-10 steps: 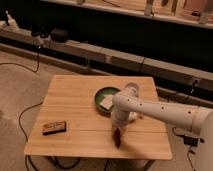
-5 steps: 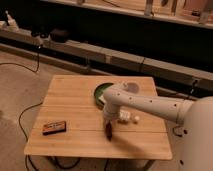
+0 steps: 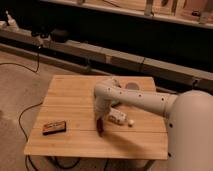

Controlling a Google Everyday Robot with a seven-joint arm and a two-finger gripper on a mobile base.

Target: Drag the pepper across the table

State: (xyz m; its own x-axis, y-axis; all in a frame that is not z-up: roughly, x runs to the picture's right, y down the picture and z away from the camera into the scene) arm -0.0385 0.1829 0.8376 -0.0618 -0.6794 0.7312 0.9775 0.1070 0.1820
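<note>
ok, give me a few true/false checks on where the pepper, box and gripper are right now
1. The pepper lies on the table. True.
2. The gripper is right at the pepper, near the table's front edge. True.
3. The dark orange-labelled box sits right of the pepper. False: it sits to its left in the camera view.
4. The gripper touches the box. False: they are apart.
5. A small white object lies beside the arm. True.

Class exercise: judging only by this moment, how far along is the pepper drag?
Done: the gripper is down on the pepper, near the table's front middle. In hand: dragging it. Left: more travel possible toward the dark box; release not yet done.
</note>
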